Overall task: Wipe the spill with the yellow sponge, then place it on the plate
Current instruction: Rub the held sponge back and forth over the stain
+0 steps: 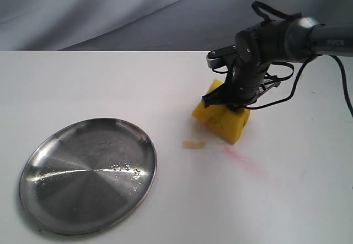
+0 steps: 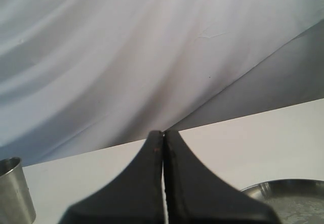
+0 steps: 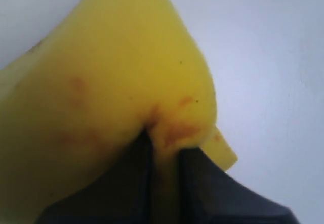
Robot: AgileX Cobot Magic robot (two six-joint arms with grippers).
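Observation:
The yellow sponge (image 1: 222,118) rests on the white table right of centre, pinched and folded by my right gripper (image 1: 226,102), which is shut on it from above. The right wrist view shows the sponge (image 3: 111,82) squeezed between the black fingers (image 3: 126,183), with orange-brown stains near the pinch. The spill (image 1: 193,144) is a small orange-yellow patch on the table just left of and nearer than the sponge. The steel plate (image 1: 41,161) lies at the front left. My left gripper (image 2: 163,135) is shut on nothing, with the plate's rim (image 2: 263,186) beside it.
A faint pink-red streak (image 1: 240,157) marks the table in front of the sponge. A small steel cup (image 2: 12,188) stands at the edge of the left wrist view. Grey cloth hangs behind the table.

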